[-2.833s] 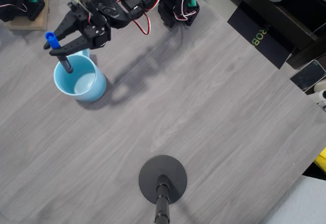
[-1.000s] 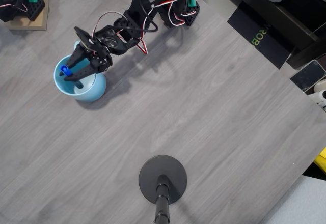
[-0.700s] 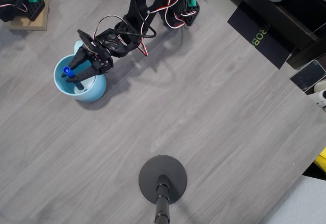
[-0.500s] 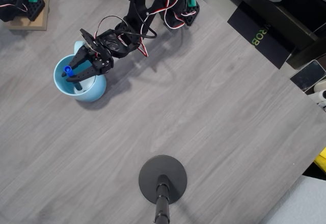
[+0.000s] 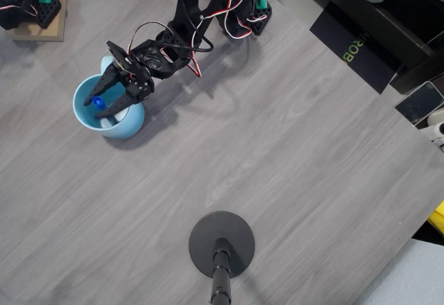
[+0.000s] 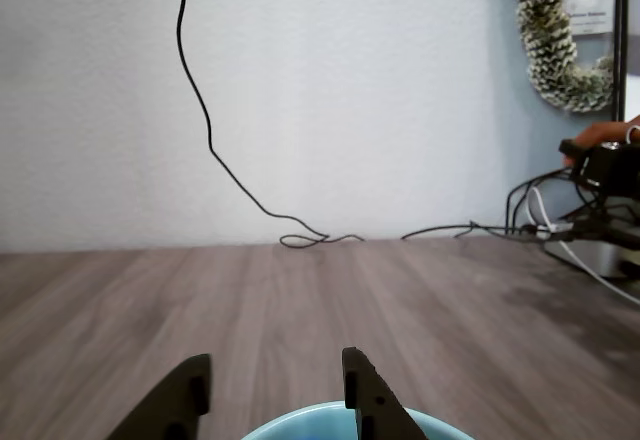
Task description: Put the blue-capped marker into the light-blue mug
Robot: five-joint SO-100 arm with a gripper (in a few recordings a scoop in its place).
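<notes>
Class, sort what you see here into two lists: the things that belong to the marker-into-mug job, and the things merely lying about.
Belongs to the job:
blue-capped marker, inside the mug
light-blue mug
gripper, open over the mug

Lying about:
round black stand base
black box beside the table
loose black cable

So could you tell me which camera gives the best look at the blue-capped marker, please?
The overhead view: the blue-capped marker shows as a blue dot inside the light-blue mug, between the open fingers of the tool. In the wrist view I cannot make out the marker, just the tool above the mug's rim.
</notes>
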